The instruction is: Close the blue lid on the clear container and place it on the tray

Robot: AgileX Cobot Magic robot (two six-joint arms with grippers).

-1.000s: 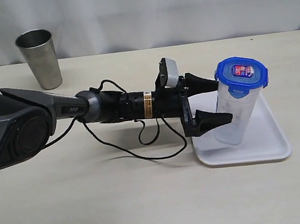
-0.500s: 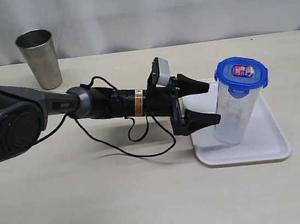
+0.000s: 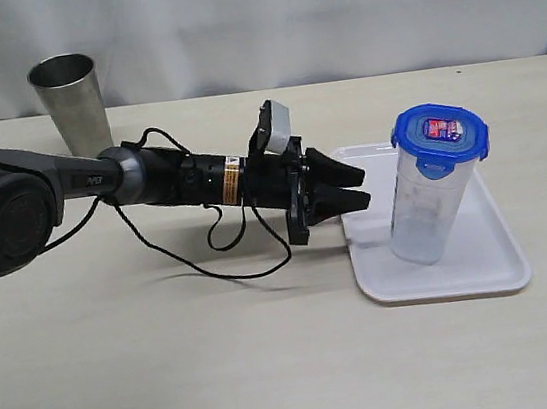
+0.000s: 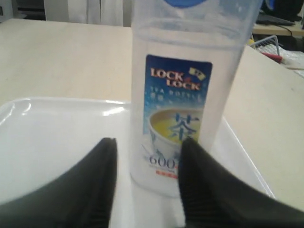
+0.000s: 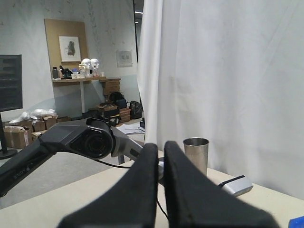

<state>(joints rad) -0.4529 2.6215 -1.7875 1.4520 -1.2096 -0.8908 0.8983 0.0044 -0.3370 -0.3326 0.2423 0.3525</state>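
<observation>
Starting at your left gripper [image 3: 357, 185]: black two-finger jaws, a narrow gap between them, nothing held. It lies level over the near edge of the flat white rectangular tray [image 3: 484, 273] and points straight at the side of the tall clear plastic container [image 3: 423, 207], near it but apart.

Your right gripper [image 5: 160, 145]: fingers pressed together, empty, raised well away, so your left arm is the nearer.

Container: stands on the tray, long axis upright, crosswise to the left gripper's reach. Its blue-and-yellow printed label faces that gripper.

Its round bright-blue lid [image 3: 439, 132]: seated on top, flaps apparently folded down, red-and-blue sticker.

Judgement: task looks complete.
</observation>
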